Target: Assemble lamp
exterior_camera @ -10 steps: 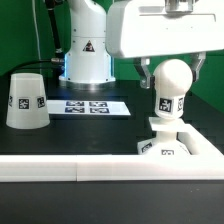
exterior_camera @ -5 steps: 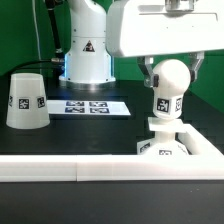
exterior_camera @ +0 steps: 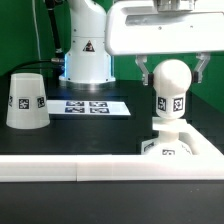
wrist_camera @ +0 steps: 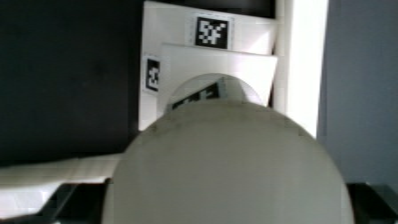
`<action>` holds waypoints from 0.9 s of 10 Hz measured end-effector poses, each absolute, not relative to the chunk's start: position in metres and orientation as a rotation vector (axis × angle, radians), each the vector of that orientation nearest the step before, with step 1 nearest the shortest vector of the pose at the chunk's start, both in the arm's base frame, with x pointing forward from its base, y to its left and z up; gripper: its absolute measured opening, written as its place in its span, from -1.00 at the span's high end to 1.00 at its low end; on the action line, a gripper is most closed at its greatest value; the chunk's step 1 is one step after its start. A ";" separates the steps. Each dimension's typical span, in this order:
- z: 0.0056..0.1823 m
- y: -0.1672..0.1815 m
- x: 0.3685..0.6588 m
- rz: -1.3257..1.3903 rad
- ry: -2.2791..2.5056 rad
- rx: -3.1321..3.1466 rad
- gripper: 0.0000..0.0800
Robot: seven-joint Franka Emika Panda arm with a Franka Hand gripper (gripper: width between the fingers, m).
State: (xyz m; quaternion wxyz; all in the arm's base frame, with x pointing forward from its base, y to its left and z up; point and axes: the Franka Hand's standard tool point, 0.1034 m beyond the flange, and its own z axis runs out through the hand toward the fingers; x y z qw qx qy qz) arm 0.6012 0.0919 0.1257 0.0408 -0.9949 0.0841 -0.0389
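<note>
Exterior view: a robot arm's two-finger gripper (exterior_camera: pixel 171 78) hangs straight down over a matte white, round-headed lamp bulb (exterior_camera: pixel 171 100). One finger is at the head's 9 o'clock and the other at its 3 o'clock. Both fingers sit just beside the head and squeeze it.

The bulb stands upright with its long axis vertical. Its neck points down at 6 o'clock into the low, angular white lamp base (exterior_camera: pixel 165 143). The coming move probably works along or around that vertical line.

The base rests on a smooth black tabletop (exterior_camera: pixel 115 130), with a long white rail bar (exterior_camera: pixel 90 170) close at its 6 o'clock. At 9 o'clock, well apart, the tapered white cup-shaped shade (exterior_camera: pixel 27 100) stands mouth down. The flat marker board (exterior_camera: pixel 95 105) lies between, leaving open room on that side.
</note>
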 end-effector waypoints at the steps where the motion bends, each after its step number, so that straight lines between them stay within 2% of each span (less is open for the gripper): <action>1: 0.126 0.095 0.601 -0.123 0.383 -3.028 -0.44; 9: 0.124 0.097 0.605 -0.028 1.182 -2.768 -0.45</action>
